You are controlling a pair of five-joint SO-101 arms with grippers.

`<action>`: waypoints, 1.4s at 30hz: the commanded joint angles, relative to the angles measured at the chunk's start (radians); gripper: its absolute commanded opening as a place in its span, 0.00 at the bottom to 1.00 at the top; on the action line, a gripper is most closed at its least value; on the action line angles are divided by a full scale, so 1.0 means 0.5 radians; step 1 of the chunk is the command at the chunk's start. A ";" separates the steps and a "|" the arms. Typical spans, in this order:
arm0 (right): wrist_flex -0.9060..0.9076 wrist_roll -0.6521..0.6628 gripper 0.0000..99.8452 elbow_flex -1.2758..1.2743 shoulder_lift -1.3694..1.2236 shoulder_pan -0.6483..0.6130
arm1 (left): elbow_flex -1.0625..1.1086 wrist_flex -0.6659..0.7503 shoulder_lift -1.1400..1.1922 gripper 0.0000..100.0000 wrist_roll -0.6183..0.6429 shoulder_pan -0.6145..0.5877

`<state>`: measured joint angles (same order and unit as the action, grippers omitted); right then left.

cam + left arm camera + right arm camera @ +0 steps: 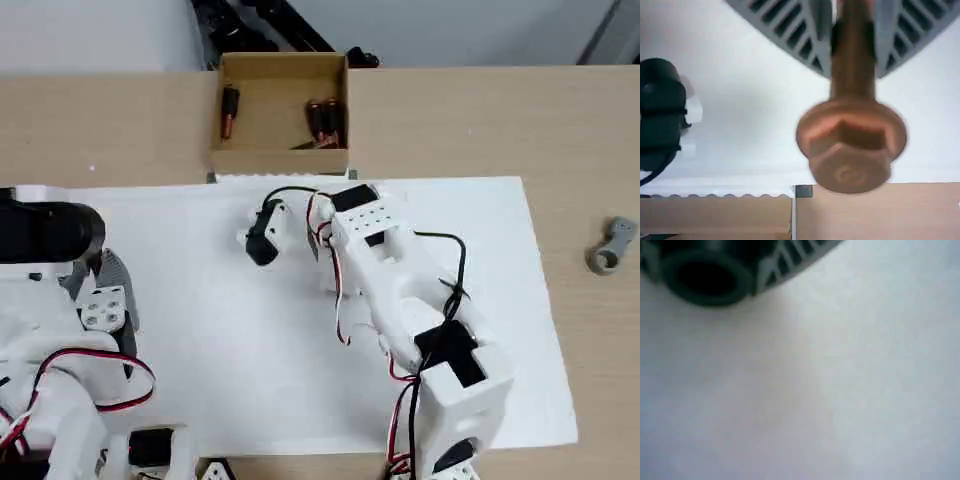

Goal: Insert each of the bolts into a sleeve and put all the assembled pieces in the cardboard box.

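- Left tool [852, 27]: closed on a copper bolt [850, 142]. The shank is pinched between grey ribbed fingers [785, 27], and the flanged hex head sticks out past the tips toward the camera.
- Right tool [722, 250]: closed on a black sleeve [707, 277]. The open bore end faces the camera, a ribbed finger lies against its side, and the white sheet [840, 390] is beneath.
- High view: the left arm [60, 400] sits at 8 o'clock on the sheet. The right arm [400, 300] runs from 5 o'clock up to centre, its end near the sheet's 12 o'clock edge.
- Bolt and sleeve are well apart, one per arm, and not joined.
- Cardboard box [280, 160] stands at 12 o'clock on the table [560, 130], just beside the sheet's far edge.
- Assembled pieces lie inside the box: one [229, 110] by the 9 o'clock wall, a cluster [326, 120] by the 3 o'clock wall.
- Small grey part [610, 245] lies at 3 o'clock on bare table, off the sheet.
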<state>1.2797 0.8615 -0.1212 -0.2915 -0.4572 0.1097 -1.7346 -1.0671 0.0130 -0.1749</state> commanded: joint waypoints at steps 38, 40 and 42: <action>-0.910 -1.854 0.00 -0.822 3.377 0.017 | 0.443 0.807 0.006 0.00 -0.003 0.000; -1.039 -1.854 0.00 -1.065 3.506 0.017 | 0.456 0.878 0.009 0.00 0.000 0.003; -1.162 -1.854 0.00 -1.286 3.604 0.017 | 0.486 0.970 0.009 0.00 0.000 0.003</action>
<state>0.7963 -0.0560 -0.6368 1.4515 -0.4542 0.3491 -1.3295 -1.0579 0.0130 -0.1749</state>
